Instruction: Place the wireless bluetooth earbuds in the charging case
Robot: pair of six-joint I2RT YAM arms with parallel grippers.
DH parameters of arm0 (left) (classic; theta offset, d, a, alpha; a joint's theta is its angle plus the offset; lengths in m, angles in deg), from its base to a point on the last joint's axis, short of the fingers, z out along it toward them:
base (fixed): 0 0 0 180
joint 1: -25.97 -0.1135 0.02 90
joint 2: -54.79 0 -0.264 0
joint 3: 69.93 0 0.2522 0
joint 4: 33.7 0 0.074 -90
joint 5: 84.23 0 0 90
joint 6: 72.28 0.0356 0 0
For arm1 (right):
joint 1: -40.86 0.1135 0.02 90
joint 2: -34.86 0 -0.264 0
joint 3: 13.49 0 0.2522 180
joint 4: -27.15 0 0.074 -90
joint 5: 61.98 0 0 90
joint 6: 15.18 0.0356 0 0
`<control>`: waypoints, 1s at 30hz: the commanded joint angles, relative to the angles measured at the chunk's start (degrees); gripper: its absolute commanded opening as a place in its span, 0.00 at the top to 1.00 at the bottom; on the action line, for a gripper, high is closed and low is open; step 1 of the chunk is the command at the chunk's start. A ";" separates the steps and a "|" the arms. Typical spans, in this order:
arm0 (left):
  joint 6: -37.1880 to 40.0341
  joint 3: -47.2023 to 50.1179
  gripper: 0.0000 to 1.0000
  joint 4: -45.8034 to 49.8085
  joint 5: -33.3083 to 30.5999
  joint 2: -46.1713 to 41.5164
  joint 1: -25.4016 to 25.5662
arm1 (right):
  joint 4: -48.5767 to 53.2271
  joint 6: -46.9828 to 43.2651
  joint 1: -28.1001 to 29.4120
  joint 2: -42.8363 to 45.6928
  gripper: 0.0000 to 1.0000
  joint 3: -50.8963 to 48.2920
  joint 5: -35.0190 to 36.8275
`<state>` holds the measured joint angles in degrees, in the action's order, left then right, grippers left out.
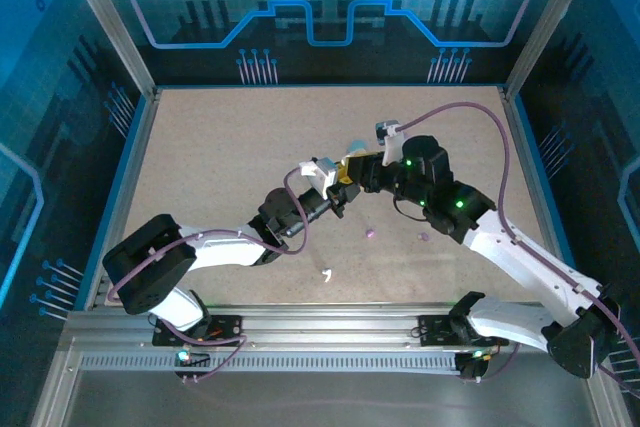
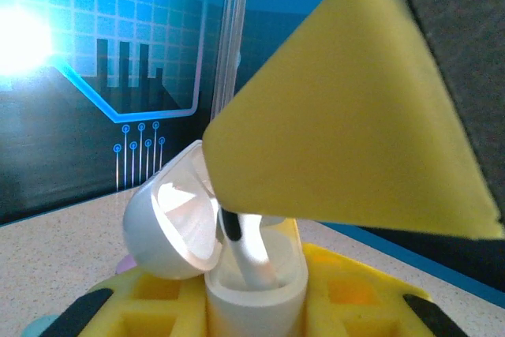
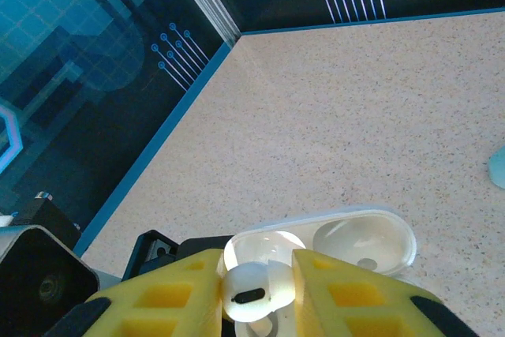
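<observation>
**Left pincer** (image 2: 252, 309): clenched on the base of the white charging case (image 2: 256, 299). The case stands upright between my yellow fingers (image 2: 158, 293), and its lid (image 2: 170, 222) is swung open to the left. The lower edge of the left wrist view cuts off the base.

**Right pincer** (image 3: 256, 293): closed on a white earbud (image 3: 251, 290), held directly over the open case. From the left wrist, the bud's stem reaches down into the case's well. My right yellow finger (image 2: 347, 116) hides the bud's head, so I cannot tell how far it is seated.

**Top view:** both pincers meet near the table's (image 1: 220, 147) centre, and the case is too hidden beneath them to make out. One loose white earbud (image 1: 326, 274) and two light purple earbuds (image 1: 370, 233) lie nearer my bases. A teal object (image 1: 355, 144) sits just beyond the pincers, too small to identify.
</observation>
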<state>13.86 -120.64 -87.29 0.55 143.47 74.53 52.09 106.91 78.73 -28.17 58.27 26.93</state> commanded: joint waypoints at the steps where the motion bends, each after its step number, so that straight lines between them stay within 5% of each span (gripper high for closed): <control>1: 1.64 -0.55 0.77 -7.81 0.07 -0.62 0.40 | 5.92 -1.63 0.72 -1.18 0.70 1.04 1.50; 30: 2.12 -0.05 0.77 -7.53 0.29 -0.96 0.40 | 8.39 -3.66 0.10 2.67 0.57 2.79 1.19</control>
<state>14.95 -120.59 -88.25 0.64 143.62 74.57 56.49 103.59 78.79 -26.68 59.58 27.52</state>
